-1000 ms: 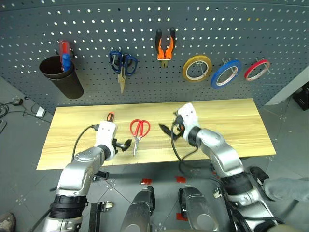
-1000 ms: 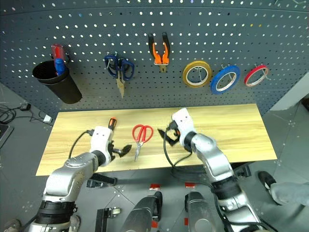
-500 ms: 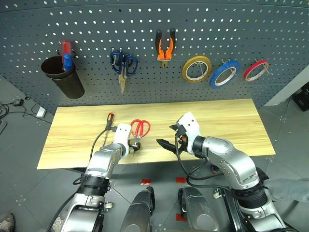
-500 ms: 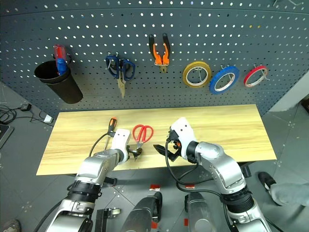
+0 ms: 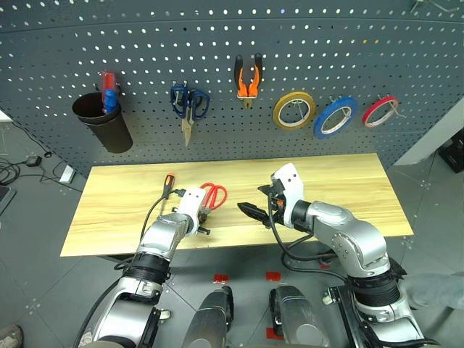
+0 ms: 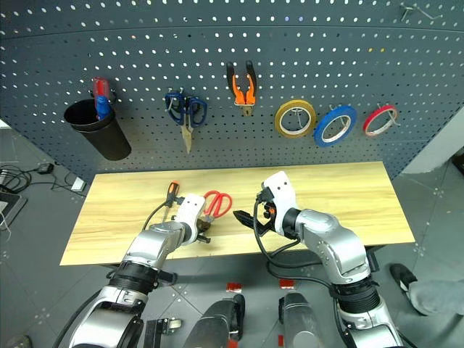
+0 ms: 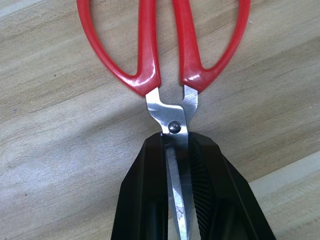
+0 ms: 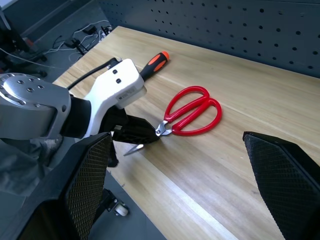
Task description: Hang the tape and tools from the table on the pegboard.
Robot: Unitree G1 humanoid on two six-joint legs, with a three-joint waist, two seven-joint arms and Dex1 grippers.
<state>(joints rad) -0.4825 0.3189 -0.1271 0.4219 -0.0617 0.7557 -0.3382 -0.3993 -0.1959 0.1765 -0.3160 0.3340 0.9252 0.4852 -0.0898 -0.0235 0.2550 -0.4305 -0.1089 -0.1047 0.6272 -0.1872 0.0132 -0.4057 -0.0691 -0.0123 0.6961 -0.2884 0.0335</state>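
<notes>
Left gripper (image 7: pixel 177 165) clamped on the red scissors' (image 5: pixel 211 196) blades, scissors lying flat on the bench (image 5: pixel 341 181).

Right gripper (image 5: pixel 250 212) hangs spread wide and empty well above the bench, near the scissors. The screwdriver (image 5: pixel 167 183) lies on the bench just beside the left gripper. On the pegboard (image 5: pixel 326 43) hang the pliers (image 5: pixel 248 75), blue scissors (image 5: pixel 188 105), yellow tape (image 5: pixel 293 110), blue tape (image 5: pixel 336 117) and red tape (image 5: pixel 380 111). A black cup (image 5: pixel 109 127) on the pegboard holds red- and blue-handled tools (image 5: pixel 109 85).
</notes>
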